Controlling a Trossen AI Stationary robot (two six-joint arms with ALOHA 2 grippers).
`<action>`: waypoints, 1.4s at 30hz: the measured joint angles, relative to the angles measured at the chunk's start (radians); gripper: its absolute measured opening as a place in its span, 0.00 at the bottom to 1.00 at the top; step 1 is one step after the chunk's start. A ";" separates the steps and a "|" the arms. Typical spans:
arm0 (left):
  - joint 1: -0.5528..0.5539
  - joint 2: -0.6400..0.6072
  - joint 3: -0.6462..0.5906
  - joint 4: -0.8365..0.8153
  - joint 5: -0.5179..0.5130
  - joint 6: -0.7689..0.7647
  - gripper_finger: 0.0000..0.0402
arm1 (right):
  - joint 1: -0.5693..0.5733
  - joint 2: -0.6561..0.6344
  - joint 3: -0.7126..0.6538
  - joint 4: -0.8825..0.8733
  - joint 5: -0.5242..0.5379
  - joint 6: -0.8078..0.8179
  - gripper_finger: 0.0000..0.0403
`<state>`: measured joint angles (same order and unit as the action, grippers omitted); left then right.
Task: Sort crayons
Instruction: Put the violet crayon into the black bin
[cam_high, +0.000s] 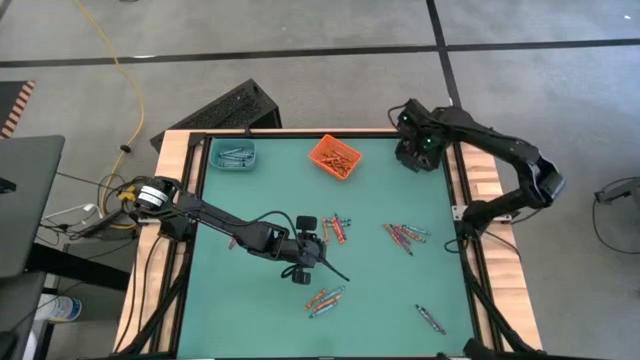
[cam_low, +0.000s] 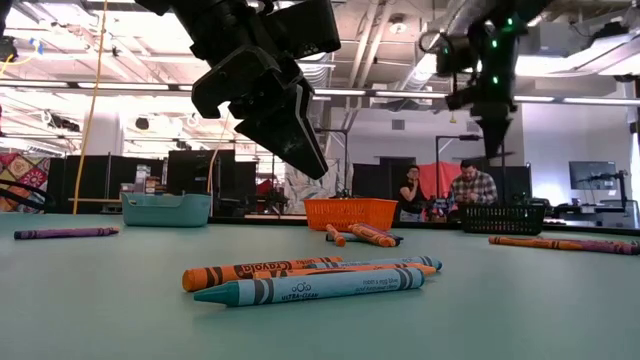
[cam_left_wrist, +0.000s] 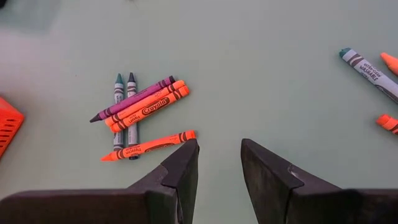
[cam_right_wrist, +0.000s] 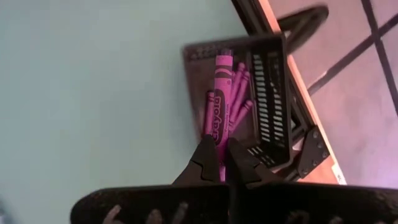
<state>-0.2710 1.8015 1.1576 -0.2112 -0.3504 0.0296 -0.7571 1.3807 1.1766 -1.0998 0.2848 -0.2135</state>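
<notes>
Crayons (cam_left_wrist: 140, 112) marked "Crayola" lie scattered on the green worktop (cam_left_wrist: 261, 68). Left gripper (cam_left_wrist: 219, 163) hovers above them, fingers apart, empty. Right gripper (cam_right_wrist: 219, 163) clamps a purple crayon (cam_right_wrist: 221, 93) over the black bin (cam_right_wrist: 270, 99).

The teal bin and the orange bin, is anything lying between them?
No. In the high view, only bare green mat lies between the teal bin and the orange bin.

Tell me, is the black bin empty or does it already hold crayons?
Not empty. In the right wrist view several purple crayons lie inside the black bin, under the right gripper, shut on another purple crayon.
</notes>
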 joint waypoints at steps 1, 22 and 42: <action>0.000 0.000 0.000 0.000 0.000 0.000 0.28 | -0.024 0.000 -0.017 0.020 -0.002 -0.017 0.00; 0.000 0.000 0.000 0.000 0.000 0.000 0.28 | -0.312 0.000 -0.206 0.296 -0.151 -0.161 0.02; 0.000 0.000 0.000 0.000 0.000 0.000 0.28 | -0.315 0.000 -0.206 0.316 -0.157 -0.127 0.22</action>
<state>-0.2711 1.8015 1.1576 -0.2111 -0.3507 0.0296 -1.0721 1.3808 0.9703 -0.7841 0.1276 -0.3401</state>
